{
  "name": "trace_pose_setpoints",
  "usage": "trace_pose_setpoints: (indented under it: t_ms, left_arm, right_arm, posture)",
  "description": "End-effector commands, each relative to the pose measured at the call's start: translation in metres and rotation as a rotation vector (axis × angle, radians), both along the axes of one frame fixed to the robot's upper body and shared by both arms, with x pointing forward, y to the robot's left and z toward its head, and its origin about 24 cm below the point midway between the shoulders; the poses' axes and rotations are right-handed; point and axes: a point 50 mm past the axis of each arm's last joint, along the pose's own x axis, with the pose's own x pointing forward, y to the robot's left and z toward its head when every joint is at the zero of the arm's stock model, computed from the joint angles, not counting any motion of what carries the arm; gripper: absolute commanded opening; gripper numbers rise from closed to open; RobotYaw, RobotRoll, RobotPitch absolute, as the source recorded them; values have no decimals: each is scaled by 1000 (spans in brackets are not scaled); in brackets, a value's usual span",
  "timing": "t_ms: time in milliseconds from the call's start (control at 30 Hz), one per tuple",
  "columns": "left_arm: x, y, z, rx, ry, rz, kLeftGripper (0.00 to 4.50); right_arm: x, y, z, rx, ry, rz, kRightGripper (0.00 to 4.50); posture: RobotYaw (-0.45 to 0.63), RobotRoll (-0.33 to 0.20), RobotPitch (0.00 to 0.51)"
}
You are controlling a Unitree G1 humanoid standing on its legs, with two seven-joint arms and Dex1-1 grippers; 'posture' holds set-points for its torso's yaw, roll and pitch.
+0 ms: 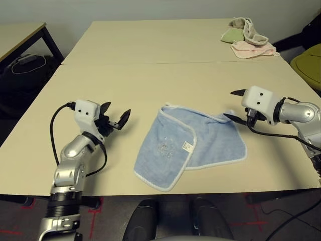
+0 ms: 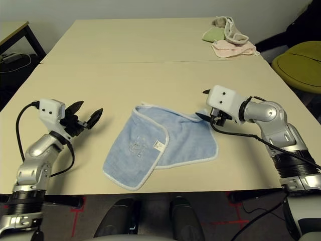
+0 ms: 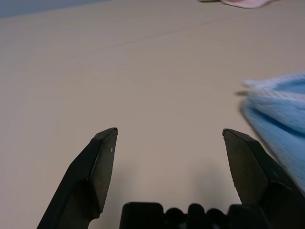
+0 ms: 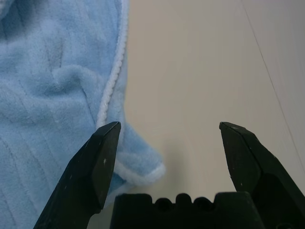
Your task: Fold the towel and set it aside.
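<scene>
Lying folded once near the worktop's [image 1: 150, 55] front edge, the towel [image 1: 190, 148] rests between both arms, tag up. Left gripper [image 1: 116, 118] stands open beside its left edge; right gripper [image 2: 204, 104] hangs open over the right corner, holding nothing, probably placed for another fold.

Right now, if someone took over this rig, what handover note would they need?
Left gripper: open, empty, beside the towel, not touching.
Right gripper: open, empty, over the towel's far right corner.
Towel: near front edge of the table, one flap folded over, tag up.
Done: a first rough fold.
Left: finish the fold and set the towel aside, perhaps by the other cloths at the far right.
</scene>
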Motion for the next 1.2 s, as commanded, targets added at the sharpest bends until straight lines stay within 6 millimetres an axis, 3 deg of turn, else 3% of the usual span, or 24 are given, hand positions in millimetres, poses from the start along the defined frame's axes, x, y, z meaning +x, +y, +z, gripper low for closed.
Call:
trace_pose_setpoints:
  t_ms: [33,633,1200]
  left_arm:
    - [2,-6,-4,42,13,-121,4464]
    - [-1,-26,-7,140,34,-454,4464]
    - [-1,-47,13,79,13,-539,4464]
  right_arm:
    - [1,-3,2,-60,12,15,4460]
    - [8,-1,7,-177,62,79,4460]
    - [12,2,6,-335,152,128,4460]
  posture:
    - [85,0,83]
    - [103,0,81]
    - [138,0,94]
